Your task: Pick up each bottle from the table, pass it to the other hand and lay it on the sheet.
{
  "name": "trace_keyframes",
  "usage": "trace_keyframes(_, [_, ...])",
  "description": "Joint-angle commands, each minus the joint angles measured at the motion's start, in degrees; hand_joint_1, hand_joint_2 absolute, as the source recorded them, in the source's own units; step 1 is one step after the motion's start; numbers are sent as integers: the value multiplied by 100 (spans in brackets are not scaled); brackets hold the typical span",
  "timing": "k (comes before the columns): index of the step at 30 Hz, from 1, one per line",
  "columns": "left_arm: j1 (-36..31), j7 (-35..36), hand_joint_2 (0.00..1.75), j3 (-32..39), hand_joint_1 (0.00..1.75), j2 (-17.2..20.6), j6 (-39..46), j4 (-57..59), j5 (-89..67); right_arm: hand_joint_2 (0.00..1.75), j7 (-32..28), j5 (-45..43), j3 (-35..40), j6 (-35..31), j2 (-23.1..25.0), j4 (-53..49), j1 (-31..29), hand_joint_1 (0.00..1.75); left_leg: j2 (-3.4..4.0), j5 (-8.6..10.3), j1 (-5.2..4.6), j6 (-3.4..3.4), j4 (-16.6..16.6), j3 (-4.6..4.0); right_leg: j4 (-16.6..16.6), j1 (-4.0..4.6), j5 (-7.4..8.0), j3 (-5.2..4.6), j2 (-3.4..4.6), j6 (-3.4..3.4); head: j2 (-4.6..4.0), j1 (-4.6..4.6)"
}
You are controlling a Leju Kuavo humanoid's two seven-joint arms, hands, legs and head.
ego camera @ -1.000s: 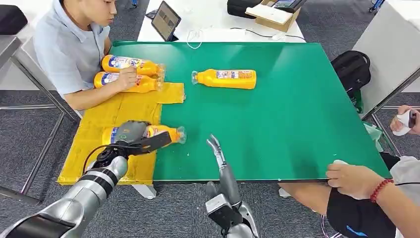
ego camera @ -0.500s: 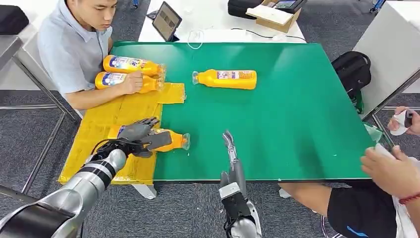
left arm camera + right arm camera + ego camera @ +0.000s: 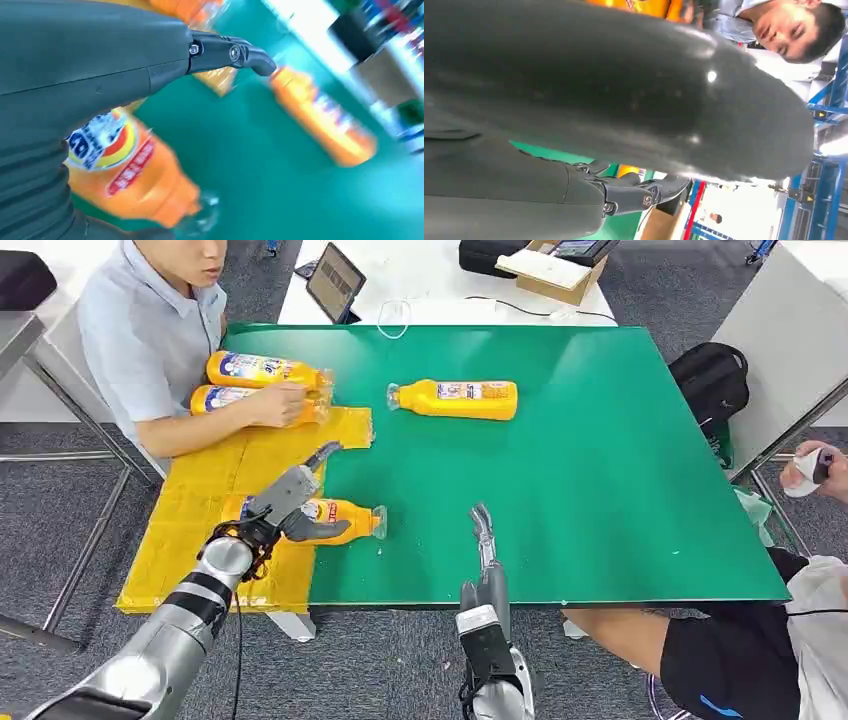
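Observation:
An orange bottle (image 3: 345, 520) lies on its side at the right edge of the yellow sheet (image 3: 195, 515), its clear neck over the green table. My left hand (image 3: 290, 502) hovers just above its label end, fingers stretched out and apart, gripping nothing. In the left wrist view that bottle (image 3: 135, 175) lies under my left hand (image 3: 100, 55). A second orange bottle (image 3: 460, 398) lies on the green table further back; it appears blurred (image 3: 325, 120) in the left wrist view. My right hand (image 3: 486, 545) is at the table's front edge, fingers straight, empty.
A seated person at the back left rests a hand (image 3: 272, 402) on two more orange bottles (image 3: 262, 370) at the sheet's far end. Another person sits at the front right corner (image 3: 800, 610). A tablet (image 3: 335, 282) and a cardboard box (image 3: 555, 270) stand on the white table behind.
My left hand has let go of the bottle and spread its fingers upward. My right hand has drifted right along the front edge. The person at the right has withdrawn their hand from the table.

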Motion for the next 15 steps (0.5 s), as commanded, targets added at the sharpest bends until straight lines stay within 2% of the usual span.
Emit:
trace_keyframes(1, [805, -441, 175, 461, 0, -164, 838, -2137, 835, 0, 4, 40, 14, -148, -129, 26, -9, 0, 4, -5, 1, -2, -1, 10, -1, 1, -3, 9, 5, -6, 0, 0])
trace_keyframes(5, [1561, -493, 175, 476, 0, -96, 834, -3832, 2151, 0, 4, 415, -4, -334, -277, -106, -34, 0, 12, -10, 2, -2, 2, 6, -1, 2, -4, 4, 12, -5, 0, 0])
trace_keyframes(7, [1925, -644, 175, 563, 0, -106, 848, -4350, 2635, 0, 432, 1285, 10, -29, -540, 373, -248, 0, 12, -10, 0, -1, 0, 9, 0, 0, -6, 7, 12, -5, 0, -2])
trace_keyframes(8, [2322, -679, 175, 625, 0, -106, 789, -4729, 2977, 175, 571, 1927, -16, 175, -837, 620, -342, 0, 30, -23, 0, -2, -2, 32, -6, 1, -11, 26, 30, -7, 0, 0])
trace_keyframes(10, [2733, -817, 175, 585, 0, -153, 886, -5053, 3006, 175, 654, 2248, -185, 490, -1101, 949, -458, 0, 28, -15, 1, 0, -7, 21, -14, 2, -1, 19, 28, -3, 0, -2])
trace_keyframes(12, [3165, -1047, 175, 464, 0, -204, 1246, -5363, 2695, 175, 675, 2252, -666, 640, -1205, 1192, -611, 0, 33, -23, 1, 0, -13, 41, -21, 2, -5, 37, 34, -5, 0, -6])
trace_keyframes(15, [3382, -1171, 175, 331, 0, -251, 1953, -5432, 2111, 175, 826, 2717, -1038, 743, -1344, 1535, -949, 0, 18, -22, -5, 0, -8, 28, -16, -5, -8, 28, 20, -2, 0, -2])
